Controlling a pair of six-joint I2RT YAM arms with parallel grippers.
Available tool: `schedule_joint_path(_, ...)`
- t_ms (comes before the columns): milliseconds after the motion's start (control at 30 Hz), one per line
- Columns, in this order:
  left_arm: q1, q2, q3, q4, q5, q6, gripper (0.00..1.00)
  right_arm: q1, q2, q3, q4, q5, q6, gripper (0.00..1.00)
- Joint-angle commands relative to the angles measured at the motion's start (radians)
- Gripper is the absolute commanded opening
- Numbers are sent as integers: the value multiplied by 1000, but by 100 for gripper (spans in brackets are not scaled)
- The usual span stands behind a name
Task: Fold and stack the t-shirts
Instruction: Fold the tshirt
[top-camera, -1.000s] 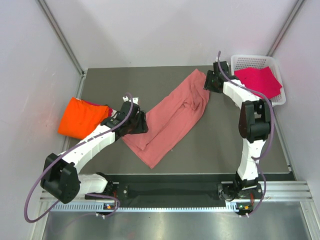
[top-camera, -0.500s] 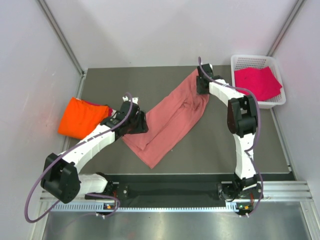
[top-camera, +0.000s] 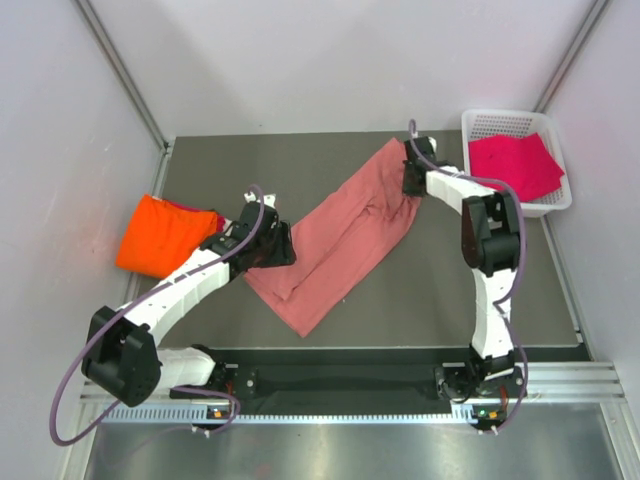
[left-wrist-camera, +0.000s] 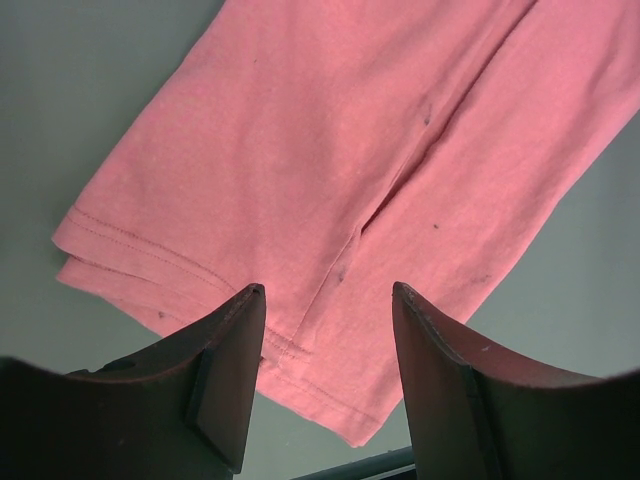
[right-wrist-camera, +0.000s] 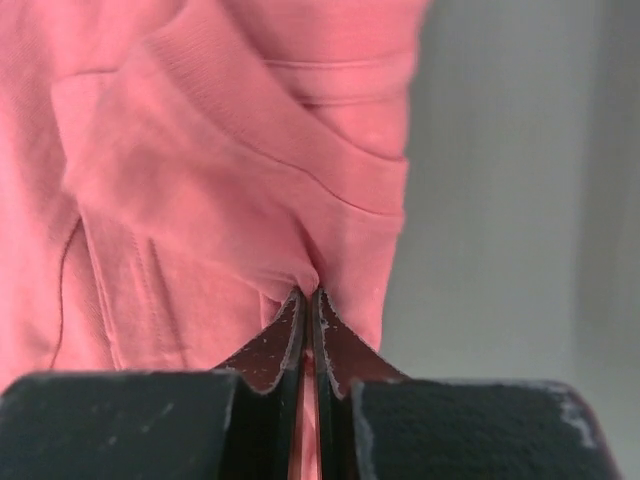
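Grey counter (top-camera: 440, 290) carries our salmon-pink t-shirt (top-camera: 345, 235), spread diagonally. Left of it we see the orange t-shirt (top-camera: 165, 235); right of it, the magenta t-shirt (top-camera: 515, 165) in a white basket (top-camera: 490, 122). Our left gripper (left-wrist-camera: 325, 300) hangs over the salmon shirt's near hem, jaws apart; our right gripper (right-wrist-camera: 308, 295) has its jaws clamped on that shirt's far edge.

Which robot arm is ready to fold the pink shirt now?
The right. The right gripper is pinched shut on the far end of the salmon-pink shirt. The left gripper hangs open over the shirt's hem, holding nothing.
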Motion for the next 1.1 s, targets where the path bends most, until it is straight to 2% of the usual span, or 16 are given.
schedule_joint_path(0, 6, 0, -2, 31, 11, 5, 59, -100, -131, -125, 120, -177, 156, 0)
schedule_joint_path(33, 7, 0, -4, 34, 10, 4, 59, -143, -142, -191, 167, -244, 183, 1)
schedule_joint_path(67, 6, 0, -5, 34, 13, 4, 59, -162, -153, -223, 195, -259, 205, 13)
schedule_joint_path(133, 6, 0, -7, 37, 13, 4, 59, -208, -192, -294, 273, -314, 268, 26)
schedule_joint_path(167, 9, -2, -8, 37, 14, 4, 59, -220, -209, -360, 298, -317, 283, 46)
schedule_joint_path(300, 9, -3, -7, 36, 10, 4, 59, -242, -269, -434, 358, -303, 291, 56)
schedule_joint_path(633, 12, 41, 7, 39, -19, 4, 59, -162, -275, -319, 258, -199, 159, 59)
schedule_joint_path(767, 17, 53, 10, 37, -47, 2, 59, -142, -265, -277, 223, -148, 149, 69)
schedule_joint_path(833, 15, 49, 8, 42, -52, -3, 59, -140, -255, -256, 194, -109, 159, 70)
schedule_joint_path(1067, 21, 43, 18, 37, -73, -4, 59, -136, -281, -250, 151, 28, 184, 64)
